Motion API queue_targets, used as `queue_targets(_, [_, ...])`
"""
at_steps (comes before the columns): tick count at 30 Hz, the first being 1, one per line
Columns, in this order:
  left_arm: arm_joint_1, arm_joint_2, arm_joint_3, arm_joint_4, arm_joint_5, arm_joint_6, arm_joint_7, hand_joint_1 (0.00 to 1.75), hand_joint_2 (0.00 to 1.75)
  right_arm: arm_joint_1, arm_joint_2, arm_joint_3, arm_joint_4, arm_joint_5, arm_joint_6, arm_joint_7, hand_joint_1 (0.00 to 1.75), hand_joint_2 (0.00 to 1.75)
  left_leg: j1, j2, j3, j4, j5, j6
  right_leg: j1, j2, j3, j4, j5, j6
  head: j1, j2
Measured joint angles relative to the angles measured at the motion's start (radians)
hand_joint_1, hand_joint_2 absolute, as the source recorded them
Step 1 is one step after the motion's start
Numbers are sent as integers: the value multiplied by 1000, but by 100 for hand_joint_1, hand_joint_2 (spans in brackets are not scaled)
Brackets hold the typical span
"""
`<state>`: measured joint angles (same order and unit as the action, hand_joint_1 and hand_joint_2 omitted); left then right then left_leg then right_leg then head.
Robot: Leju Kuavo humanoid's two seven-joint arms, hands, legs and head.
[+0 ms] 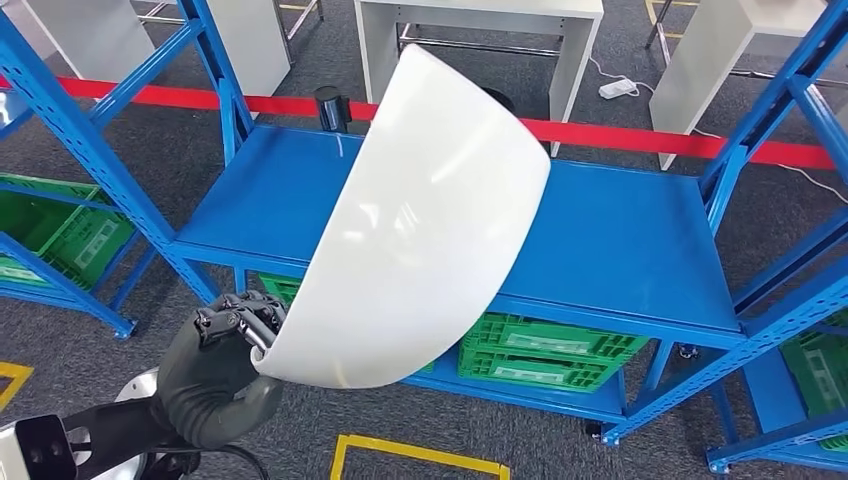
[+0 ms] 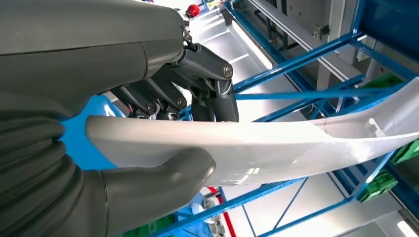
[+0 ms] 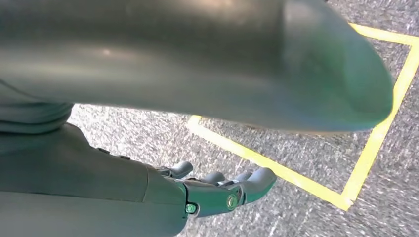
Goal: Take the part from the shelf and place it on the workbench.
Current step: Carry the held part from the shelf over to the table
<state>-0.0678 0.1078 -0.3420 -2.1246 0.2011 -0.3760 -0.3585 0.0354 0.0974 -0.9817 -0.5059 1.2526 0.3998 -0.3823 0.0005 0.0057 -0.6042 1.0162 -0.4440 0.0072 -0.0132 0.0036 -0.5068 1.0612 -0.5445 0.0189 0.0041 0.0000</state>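
The part is a large curved white shell, lifted in front of the blue shelf and hiding much of its middle. My left hand grips its lower near edge, dark fingers over the rim. In the left wrist view the white part runs across the picture, pinched between the thick grey thumb and the dark fingers of my left hand. My right hand hangs over the grey floor, fingers apart and holding nothing.
Green crates sit under the blue shelf, and another green crate is on the rack at left. A red barrier tape and white tables lie beyond. Yellow floor lines mark the grey carpet.
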Motion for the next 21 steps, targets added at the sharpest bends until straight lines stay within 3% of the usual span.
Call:
queue_targets(2, [1, 2, -1, -1, 2, 2, -1, 175, 175, 4, 6, -6, -17, -12, 23, 15, 0, 0, -1, 1, -6, 4, 12, -13, 5, 2, 29, -53, -16, -15, -1, 0])
queue_targets(4, [2, 5, -4, 1, 4, 2, -1, 175, 175, 9, 11, -14, -26, -19, 40, 25, 0, 0, 1, -1, -12, 5, 18, -25, 4, -1, 17, -55, -1, -31, -2, 0])
queue_targets(5, [3, 7, -5, 2, 5, 2, -1, 175, 175, 11, 13, -18, -30, -21, 45, 28, 0, 0, 2, -3, -21, 19, 0, -30, 3, -3, 8, -57, 10, -40, -4, 0])
queue_targets(6, [3, 9, -6, 3, 5, 2, -1, 175, 175, 12, 14, -21, -34, -22, 50, 30, 0, 0, 3, -4, -33, 50, -36, -35, 1, -5, -4, -59, 22, -47, -6, 0])
queue_targets(8, [3, 12, -8, 6, 6, 2, -1, 175, 175, 13, 15, -28, -39, -23, 58, 31, 0, 0, 6, -5, -65, 165, -135, -42, 1, -7, -34, -58, 45, -54, -13, 0])
queue_targets(9, [3, 13, -8, 8, 6, 2, -1, 175, 175, 13, 15, -30, -40, -24, 62, 31, 0, 0, 7, -5, -76, 226, -168, -46, 1, -8, -49, -58, 56, -53, -16, 0])
queue_targets(10, [3, 14, -8, 10, 6, 2, -1, 175, 175, 13, 15, -32, -41, -25, 66, 30, 0, 0, 7, -5, -77, 269, -178, -47, 2, -8, -63, -57, 67, -52, -18, 0])
queue_targets(11, [2, 15, -8, 13, 5, 2, -1, 175, 175, 13, 15, -34, -42, -27, 68, 28, 0, 0, 7, -5, -64, 281, -164, -47, 2, -8, -78, -56, 77, -50, -20, 0])
queue_targets(13, [-1, 17, -9, 16, 0, 2, -2, 175, 175, 11, 15, -35, -42, -31, 71, 21, 0, 0, 7, -4, 16, 197, -108, -43, 2, -9, -103, -54, 96, -45, -23, 0])
queue_targets(15, [-8, 17, -13, 18, -7, 2, -4, 175, 175, 7, 15, -36, -41, -33, 69, 15, 0, 0, 4, -4, 125, 42, -101, -33, 4, -8, -118, -52, 112, -35, -25, 0])
queue_targets(16, [-13, 18, -15, 19, -10, 1, -5, 175, 175, 3, 14, -36, -41, -33, 69, 14, 0, 0, 3, -5, 158, -11, -112, -27, 5, -7, -120, -51, 119, -29, -26, 0])
queue_targets(17, [-17, 18, -18, 20, -14, 0, -6, 175, 175, 0, 12, -37, -38, -33, 68, 12, 0, 0, 0, -5, 172, -40, -122, -19, 5, -8, -120, -53, 126, -22, -25, 0])
queue_targets(19, [-30, 20, -26, 25, -20, -3, -6, 175, 175, -10, 5, -37, -25, -33, 66, 6, 0, 0, -1, -6, 162, -48, -113, -2, 2, -10, -120, -55, 135, -8, -25, 0])
queue_targets(21, [-47, 22, -37, 32, -22, -7, -3, 175, 175, -19, -4, -37, -4, -34, 61, 0, 0, 0, 0, -10, 149, -51, -94, 15, -1, -10, -139, -14, 102, 4, -21, 0])
